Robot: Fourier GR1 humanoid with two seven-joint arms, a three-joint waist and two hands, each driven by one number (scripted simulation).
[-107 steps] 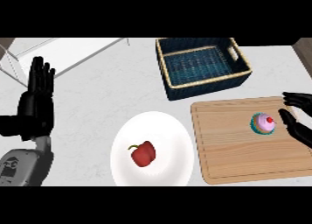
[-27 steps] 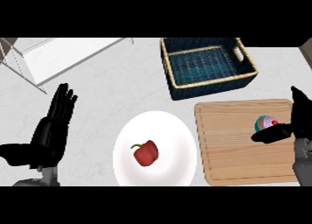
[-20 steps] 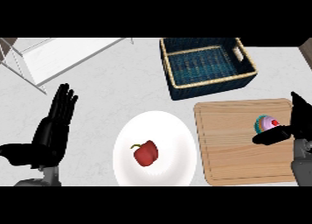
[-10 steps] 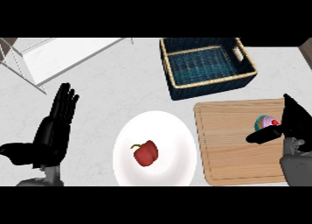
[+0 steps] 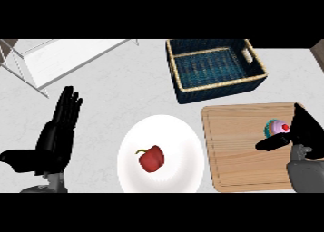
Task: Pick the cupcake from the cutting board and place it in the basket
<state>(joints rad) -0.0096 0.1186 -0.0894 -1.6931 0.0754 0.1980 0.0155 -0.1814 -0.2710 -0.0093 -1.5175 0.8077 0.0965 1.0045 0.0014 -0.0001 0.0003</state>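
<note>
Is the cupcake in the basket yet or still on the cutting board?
On the board. The cupcake sits near the cutting board's right edge, the right hand beside it; the basket shows nothing inside.

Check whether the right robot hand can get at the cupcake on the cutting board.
Probably yes: the right robot hand is already beside the cupcake on the cutting board, thumb below it, nothing between them.

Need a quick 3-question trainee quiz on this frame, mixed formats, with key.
1. True or false: the cupcake is already in the basket.
2. What lies on the white plate? A) red pepper B) cupcake C) nothing
3. Fill in: the right hand is at the cupcake, over the ___.

Key: 1 false; 2 A, the red pepper; 3 cutting board. The left hand rests open at lower left.
</note>
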